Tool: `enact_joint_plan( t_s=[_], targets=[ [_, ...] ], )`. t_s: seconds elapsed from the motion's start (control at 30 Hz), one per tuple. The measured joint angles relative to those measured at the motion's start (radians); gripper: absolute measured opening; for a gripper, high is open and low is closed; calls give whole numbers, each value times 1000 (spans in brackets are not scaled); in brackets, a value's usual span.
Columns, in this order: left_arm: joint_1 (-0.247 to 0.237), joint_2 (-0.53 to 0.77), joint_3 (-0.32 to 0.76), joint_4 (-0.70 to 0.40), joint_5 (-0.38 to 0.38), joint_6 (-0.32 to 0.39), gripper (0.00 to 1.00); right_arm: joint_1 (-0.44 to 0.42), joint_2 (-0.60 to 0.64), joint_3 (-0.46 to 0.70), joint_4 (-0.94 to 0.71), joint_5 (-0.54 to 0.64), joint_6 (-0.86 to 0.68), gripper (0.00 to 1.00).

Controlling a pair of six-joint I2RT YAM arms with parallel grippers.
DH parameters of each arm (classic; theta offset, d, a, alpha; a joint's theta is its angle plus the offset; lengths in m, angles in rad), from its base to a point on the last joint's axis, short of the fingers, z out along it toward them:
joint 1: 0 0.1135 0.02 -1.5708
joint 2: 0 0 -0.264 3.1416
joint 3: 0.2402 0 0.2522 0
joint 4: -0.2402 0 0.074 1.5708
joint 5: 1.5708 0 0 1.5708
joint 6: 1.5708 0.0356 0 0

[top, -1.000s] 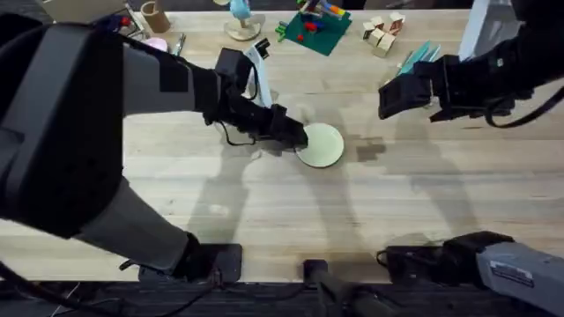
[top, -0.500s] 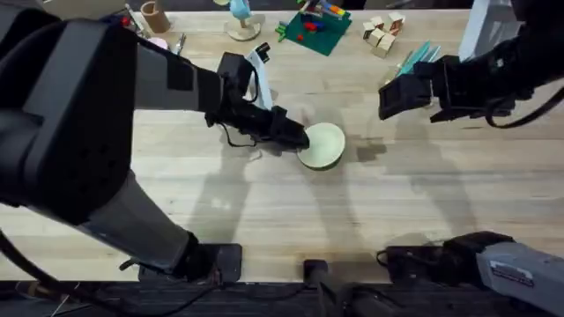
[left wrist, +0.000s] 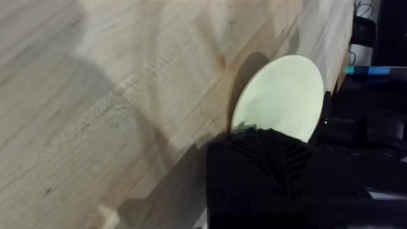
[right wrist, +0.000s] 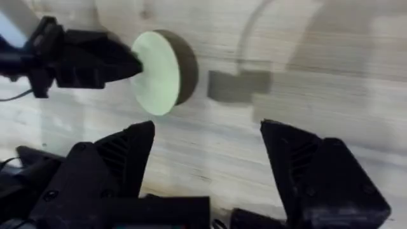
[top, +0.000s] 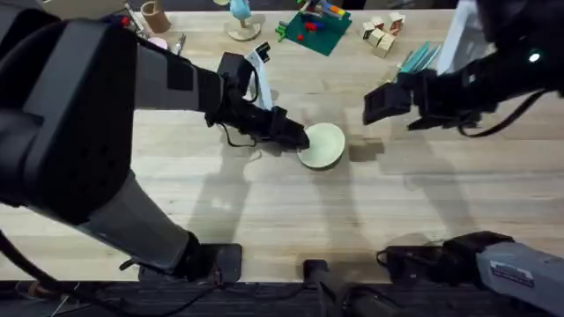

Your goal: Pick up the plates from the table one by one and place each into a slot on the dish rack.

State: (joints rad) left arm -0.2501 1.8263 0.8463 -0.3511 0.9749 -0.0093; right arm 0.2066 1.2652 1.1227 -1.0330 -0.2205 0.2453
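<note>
Moved since earlier: right gripper [top: 381, 104] has shifted toward the middle of the overhead frame, nearer the plate; its arm now reaches in from the upper right. Left arm and plate stand as they were half a second ago, the plate tilted up where a second ago it lay flatter.
Left gripper [top: 300, 138]: at frame centre in the overhead view, jaws clamped on the near-left edge of the cream-yellow plate [top: 322, 145]. In its own wrist view one black finger [left wrist: 261, 165] covers the plate's lower rim.
Right gripper jaws: spread wide, nothing between them; in the right wrist view both fingers [right wrist: 121, 159] stand well apart over bare wood.
Plate place: just right of centre on the table [top: 397, 202], one edge lifted, the far edge on or close to the wood; which, cannot tell. It casts a dark shadow behind it in the right wrist view [right wrist: 156, 71].
Plate look: small, round, flat, pale cream-yellow with a faint green cast, plain surface, thin rim [left wrist: 283, 95].
Containers: brown cup [top: 155, 15] at the upper left edge, contents cannot be told; green tray [top: 315, 33] at top centre holds red and blue pieces.
Other things: wooden blocks [top: 382, 31] in a small pile at the upper right.
</note>
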Motion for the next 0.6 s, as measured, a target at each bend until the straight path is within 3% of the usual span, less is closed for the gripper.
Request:
enact_joint_plan(
  t_s=[0.6],
  targets=[
    [0, 0, 0, 0, -1, 2, 42, 17, 0, -309, 378, -240, 140, 995]
  ],
)
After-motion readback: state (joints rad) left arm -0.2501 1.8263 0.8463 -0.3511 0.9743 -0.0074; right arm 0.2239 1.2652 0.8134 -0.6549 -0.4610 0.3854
